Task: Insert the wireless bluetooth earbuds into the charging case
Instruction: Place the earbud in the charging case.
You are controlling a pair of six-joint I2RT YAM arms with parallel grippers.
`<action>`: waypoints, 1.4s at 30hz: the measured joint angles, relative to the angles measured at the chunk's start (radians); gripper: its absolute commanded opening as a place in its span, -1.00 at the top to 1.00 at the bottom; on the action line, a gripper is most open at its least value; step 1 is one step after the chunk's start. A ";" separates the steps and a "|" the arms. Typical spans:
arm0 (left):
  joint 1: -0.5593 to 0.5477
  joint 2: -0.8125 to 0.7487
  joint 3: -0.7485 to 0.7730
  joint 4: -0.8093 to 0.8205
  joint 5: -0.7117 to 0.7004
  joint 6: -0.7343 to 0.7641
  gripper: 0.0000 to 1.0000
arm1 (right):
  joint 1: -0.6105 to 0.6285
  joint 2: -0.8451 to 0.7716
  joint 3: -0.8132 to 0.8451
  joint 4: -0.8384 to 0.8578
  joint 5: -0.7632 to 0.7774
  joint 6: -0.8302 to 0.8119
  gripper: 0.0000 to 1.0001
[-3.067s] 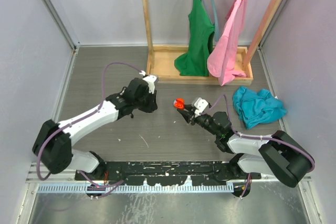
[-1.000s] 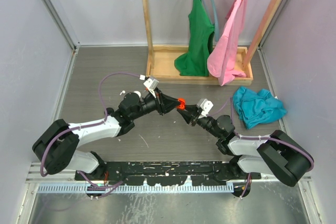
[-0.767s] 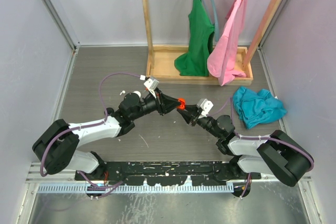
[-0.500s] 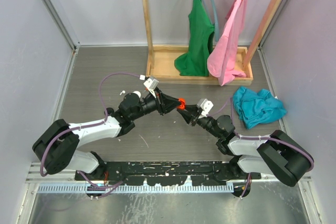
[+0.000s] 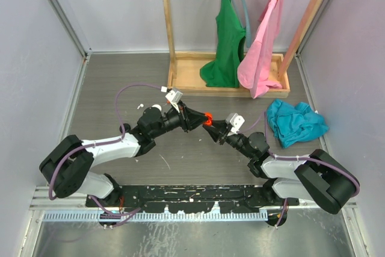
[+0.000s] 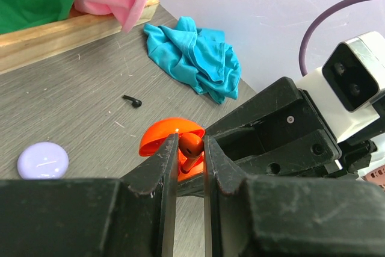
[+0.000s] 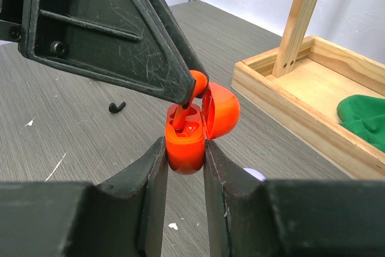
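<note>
My right gripper [image 7: 182, 148] is shut on an open orange-red charging case [image 7: 185, 142], lid up, held above the table; the case also shows in the top view [image 5: 207, 119]. My left gripper [image 6: 190, 148] is shut on a red earbud [image 6: 191, 147], whose stem points down into one slot of the case [image 6: 171, 136]. In the right wrist view the earbud [image 7: 191, 97] sits partly in the slot. The two grippers meet tip to tip at mid-table [image 5: 201, 120]. A black earbud [image 6: 132, 100] lies loose on the table, also in the right wrist view [image 7: 117, 108].
A lilac round disc [image 6: 42, 160] lies on the table near the case. A teal cloth [image 5: 295, 121] is heaped at the right. A wooden rack [image 5: 225, 82] with green and pink garments stands at the back.
Three seconds ago the left gripper was apart from the case; it has moved right to meet the right gripper. Over the last second nothing has visibly moved.
</note>
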 measured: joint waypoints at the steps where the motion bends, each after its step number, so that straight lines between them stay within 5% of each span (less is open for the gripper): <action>1: 0.000 0.001 -0.001 0.000 -0.002 0.000 0.70 | 0.000 0.000 0.000 0.000 0.000 0.000 0.98; 23: -0.002 -0.069 0.002 -0.164 -0.023 0.033 0.13 | 0.000 -0.008 -0.005 0.000 -0.012 0.003 0.98; 42: -0.001 -0.085 0.152 -0.437 0.057 0.059 0.35 | 0.001 -0.008 -0.005 -0.001 -0.042 0.003 0.98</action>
